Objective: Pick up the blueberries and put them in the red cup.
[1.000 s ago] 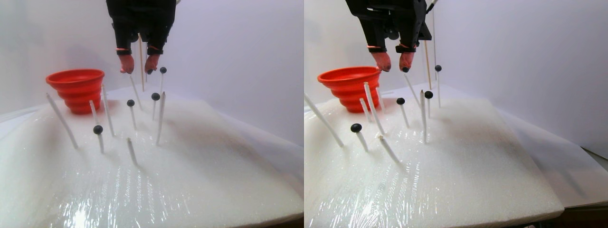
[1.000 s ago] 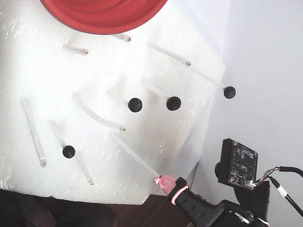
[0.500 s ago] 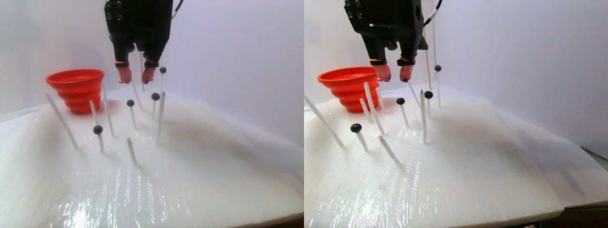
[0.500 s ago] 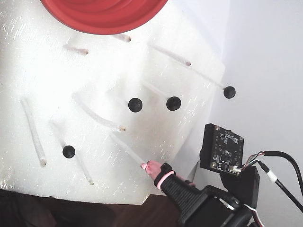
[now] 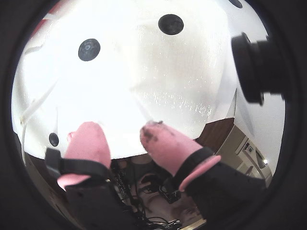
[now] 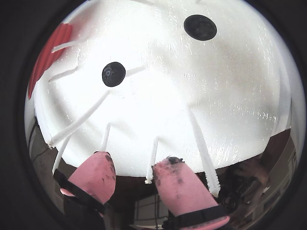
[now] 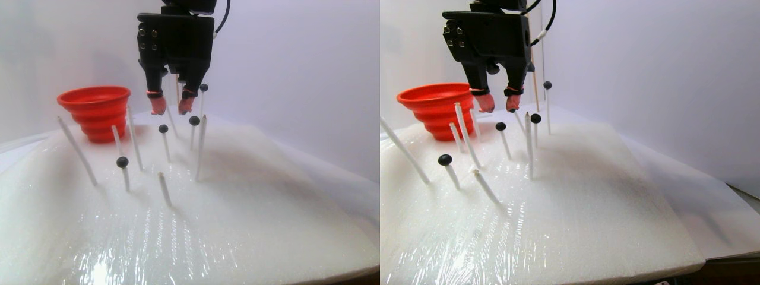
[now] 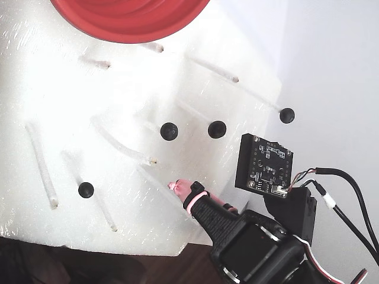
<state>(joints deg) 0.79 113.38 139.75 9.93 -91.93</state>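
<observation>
Blueberries [image 8: 169,131], four in the fixed view, sit on white sticks [image 7: 200,148] in the foam [image 7: 249,225]; none shows in the cup [image 8: 127,18] at 12 o'clock, so all appear left to pick. Gripper [image 7: 170,105] hangs above them, pink fingers [image 6: 180,184] parted and empty. Only the stereo pair shows the sticks' height; the wrist views show dark smudges on the fingertips.

In the stereo pair view your cup [image 7: 95,98] sits back left, blueberries [image 7: 122,161] on sticks [image 7: 200,148] to its right.
</observation>
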